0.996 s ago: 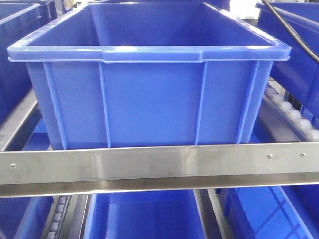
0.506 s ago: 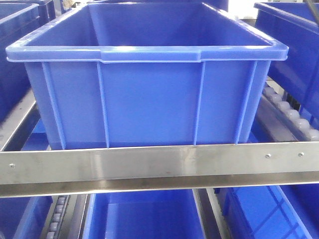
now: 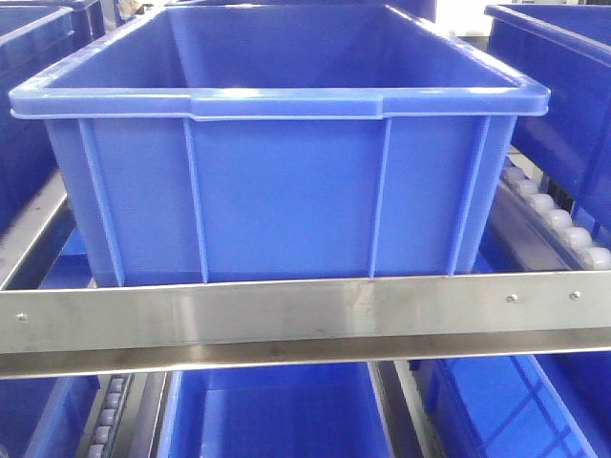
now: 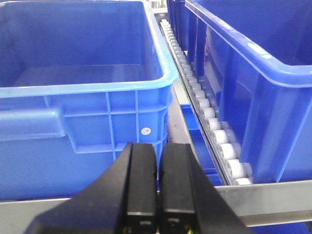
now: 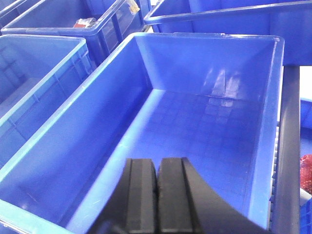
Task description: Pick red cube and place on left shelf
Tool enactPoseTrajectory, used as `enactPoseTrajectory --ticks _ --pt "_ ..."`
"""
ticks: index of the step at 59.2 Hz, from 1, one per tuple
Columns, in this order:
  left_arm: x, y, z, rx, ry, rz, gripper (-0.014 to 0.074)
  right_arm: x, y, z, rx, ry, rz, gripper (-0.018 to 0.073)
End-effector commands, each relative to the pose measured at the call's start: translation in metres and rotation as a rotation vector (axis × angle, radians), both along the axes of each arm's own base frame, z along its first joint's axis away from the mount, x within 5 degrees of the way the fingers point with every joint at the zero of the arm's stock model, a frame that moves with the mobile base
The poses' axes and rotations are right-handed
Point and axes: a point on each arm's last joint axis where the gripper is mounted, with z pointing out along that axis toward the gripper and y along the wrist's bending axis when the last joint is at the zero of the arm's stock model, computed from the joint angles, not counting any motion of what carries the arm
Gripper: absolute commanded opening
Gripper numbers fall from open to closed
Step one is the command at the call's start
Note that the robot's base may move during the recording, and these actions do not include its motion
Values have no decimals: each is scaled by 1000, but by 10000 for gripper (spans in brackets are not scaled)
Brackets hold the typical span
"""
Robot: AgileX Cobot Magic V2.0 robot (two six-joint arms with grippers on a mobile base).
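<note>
In the front view a large blue bin [image 3: 286,181] fills the middle of the frame, standing on a rack behind a steel rail [image 3: 305,320] that crosses the lower part. More blue bins show at the left and right edges and below the rail, and a row of white rollers [image 3: 558,219] runs along the right side.

In the left wrist view the left gripper [image 4: 158,161] sits at the bottom centre, its two black fingers [image 4: 141,180] pressed together with only a thin seam between them and nothing held. Ahead of it, in the upper left, is a blue bin [image 4: 83,97] with a bare floor. A roller track [image 4: 204,107] runs from the top centre down to the lower right, and a second bin [image 4: 253,73] stands on the right beyond it.

In the right wrist view the right gripper [image 5: 157,170] is at the bottom centre, its jaws likewise closed on each other and holding nothing. It hangs over the open bin [image 5: 195,122] that fills the middle of the frame; the bin's floor is bare. A grey frame bar [image 5: 288,146] runs down the right side. Past it, at the right edge low in the frame, a small red thing [image 5: 306,173] shows, cut off by the border; whether it is the red cube cannot be told. No other view shows anything red.
</note>
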Motion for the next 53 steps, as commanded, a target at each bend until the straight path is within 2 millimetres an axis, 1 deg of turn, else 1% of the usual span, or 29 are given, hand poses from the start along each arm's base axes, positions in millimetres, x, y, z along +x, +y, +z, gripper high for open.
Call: enactPoseTrajectory --ticks 1,17,26,31,35,40,53 --pt "0 0 1 -10 -81 -7 102 -5 -4 23 59 -126 -12 54" --pt "0 0 1 -10 -81 -7 102 -5 -5 21 53 -114 -15 54" --pt "0 0 1 -10 -81 -7 102 -4 -9 19 47 -103 -33 54" --pt "0 0 1 -10 -81 -7 102 -7 -17 14 42 -99 -58 54" --pt "0 0 1 -10 -81 -7 102 -10 -24 5 34 -83 -84 54" --pt "0 0 1 -10 -81 -7 102 -17 -34 -13 20 -54 -114 54" --pt "0 0 1 -10 -81 -7 102 -46 -58 -72 -2 -4 -192 54"
